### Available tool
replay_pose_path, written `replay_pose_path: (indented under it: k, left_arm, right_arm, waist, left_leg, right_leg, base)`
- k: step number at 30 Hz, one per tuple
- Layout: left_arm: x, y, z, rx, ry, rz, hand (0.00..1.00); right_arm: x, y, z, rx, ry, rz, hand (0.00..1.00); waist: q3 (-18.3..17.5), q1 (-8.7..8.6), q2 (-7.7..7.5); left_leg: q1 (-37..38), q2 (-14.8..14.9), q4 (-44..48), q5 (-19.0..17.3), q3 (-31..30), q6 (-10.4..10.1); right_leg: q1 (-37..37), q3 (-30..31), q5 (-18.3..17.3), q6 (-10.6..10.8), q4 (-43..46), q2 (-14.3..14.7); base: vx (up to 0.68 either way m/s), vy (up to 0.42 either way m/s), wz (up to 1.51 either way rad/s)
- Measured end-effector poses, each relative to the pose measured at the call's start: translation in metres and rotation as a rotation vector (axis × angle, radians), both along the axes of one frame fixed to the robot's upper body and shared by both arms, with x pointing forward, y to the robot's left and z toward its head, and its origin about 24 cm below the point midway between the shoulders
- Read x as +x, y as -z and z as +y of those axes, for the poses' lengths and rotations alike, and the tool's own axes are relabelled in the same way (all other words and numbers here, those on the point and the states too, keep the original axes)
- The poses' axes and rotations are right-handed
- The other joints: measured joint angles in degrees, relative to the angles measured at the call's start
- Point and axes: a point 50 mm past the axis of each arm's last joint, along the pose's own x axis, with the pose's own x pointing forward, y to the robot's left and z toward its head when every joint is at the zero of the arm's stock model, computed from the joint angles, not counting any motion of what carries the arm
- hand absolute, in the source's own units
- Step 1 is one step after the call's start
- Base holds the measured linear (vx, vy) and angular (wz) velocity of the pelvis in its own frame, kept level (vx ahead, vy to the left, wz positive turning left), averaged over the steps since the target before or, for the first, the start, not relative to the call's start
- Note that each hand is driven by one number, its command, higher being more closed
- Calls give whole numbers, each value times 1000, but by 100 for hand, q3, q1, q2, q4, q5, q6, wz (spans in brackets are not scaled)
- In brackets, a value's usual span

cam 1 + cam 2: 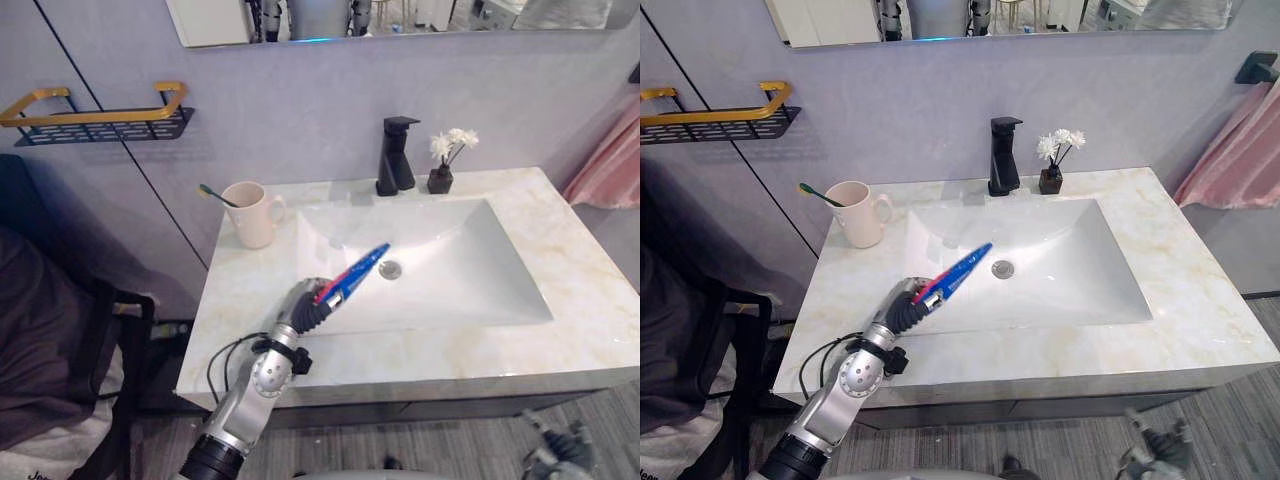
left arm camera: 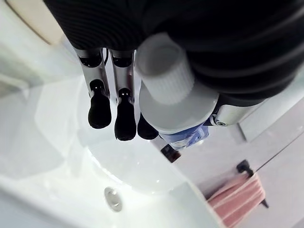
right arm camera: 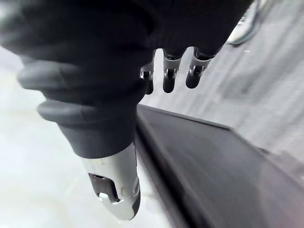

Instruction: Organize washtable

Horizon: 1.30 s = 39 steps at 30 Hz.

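Note:
My left hand (image 1: 300, 305) is shut on a blue and red toothpaste tube (image 1: 360, 270), held slanting over the left edge of the white sink (image 1: 480, 290). Its white cap (image 2: 164, 76) shows close up in the left wrist view, beside the fingers (image 2: 99, 111). A cream mug (image 1: 250, 213) with a green toothbrush (image 1: 215, 194) in it stands on the marble counter (image 1: 240, 300) at the back left. My right hand (image 1: 560, 450) hangs low beside the cabinet front, its fingers (image 3: 171, 78) relaxed and holding nothing.
A black faucet (image 1: 395, 155) and a small dark vase of white flowers (image 1: 443, 165) stand behind the sink. A black and gold wall shelf (image 1: 100, 120) hangs at the upper left. A pink towel (image 1: 615, 160) hangs at right. Dark fabric (image 1: 40, 330) lies left of the counter.

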Motion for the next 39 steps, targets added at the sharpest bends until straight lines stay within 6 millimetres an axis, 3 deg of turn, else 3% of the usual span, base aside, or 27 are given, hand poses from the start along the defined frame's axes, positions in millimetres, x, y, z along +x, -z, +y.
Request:
replay_pose_path:
  k: [5, 13, 15, 17, 19, 21, 24, 30, 36, 39]
  left_arm:
    - [-9, -17, -2, -97, -20, -56, 100]
    - [-18, -5, 16, -123, -110, 2, 100]
    - [-18, -5, 22, -126, -132, 0, 100]
    - [-17, -5, 26, -143, -149, 1, 100]
    - [-17, -5, 27, -157, -149, 6, 100]
    - [-17, -6, 26, -177, -143, 8, 100]
    - [-17, -8, 24, -202, -132, 1, 100]
    - [-22, -22, 23, -242, -120, -56, 100]
    - [-24, -27, 17, -284, -120, -83, 100]
    - [-26, -40, 14, -314, -123, -149, 100]
  right_arm:
    - [6, -69, -2, -269, 70, -175, 0]
    - [-2, -173, -12, -691, 154, -418, 0]
    - [3, -193, -11, -751, 131, -524, 0]
    - [22, -216, -2, -776, 11, -711, 0]
    - [39, -224, 10, -745, -120, -821, 0]
    - [70, -228, 35, -640, -345, -947, 0]
    - [99, -228, 70, -508, -585, -1048, 0]
    - [127, -224, 112, -288, -826, -1143, 0]
    - [148, -194, 153, -3, -952, -1102, 0]
    - [154, -177, 183, 170, -1013, -1068, 0]
  waist:
    - [-51, 14, -74]
    - [-302, -21, -170]
    - [-304, -19, -193]
    - [-310, -2, -194]
    - [-312, 19, -191]
    - [-317, 48, -183]
    - [-320, 166, -171]
    - [-318, 314, -162]
    - [-312, 330, -165]
    - [-305, 338, -182]
  left_leg:
    - [34, 58, 155, -154, 185, -17]
    - [-95, 73, 255, -271, 295, -38]
    - [-145, 73, 329, -303, 283, -36]
    - [-163, 68, 351, -322, 265, -17]
    - [-194, 67, 387, -338, 241, -8]
    - [-252, 64, 439, -338, 174, -7]
    - [-311, 66, 504, -337, 59, -4]
    - [-357, -27, 555, -315, -175, 30]
    - [-366, -121, 451, -237, -240, 101]
    - [-376, -134, 440, -217, -273, 108]
  right_leg:
    - [-3, 134, -37, 24, 70, 32]
    - [-245, 299, -146, 24, 226, 62]
    - [-253, 298, -146, 25, 226, 57]
    - [-256, 292, -146, 25, 226, 52]
    - [-268, 282, -146, 25, 233, 48]
    - [-286, 231, -147, 26, 261, 40]
    - [-279, 124, -148, 26, 294, 36]
    - [-180, -126, -153, 32, 304, -59]
    - [-198, -192, -152, 33, 306, -149]
    - [-196, -226, -152, 33, 304, -159]
  base:
    - [-25, -7, -16]
    - [31, -3, -12]
    - [15, 2, 0]
    - [0, 0, 0]
    - [-19, -4, 5]
    - [-28, -10, 13]
    - [-34, -15, 19]
    - [-33, 5, 21]
    - [-26, 14, 8]
    - [-3, -1, 5]
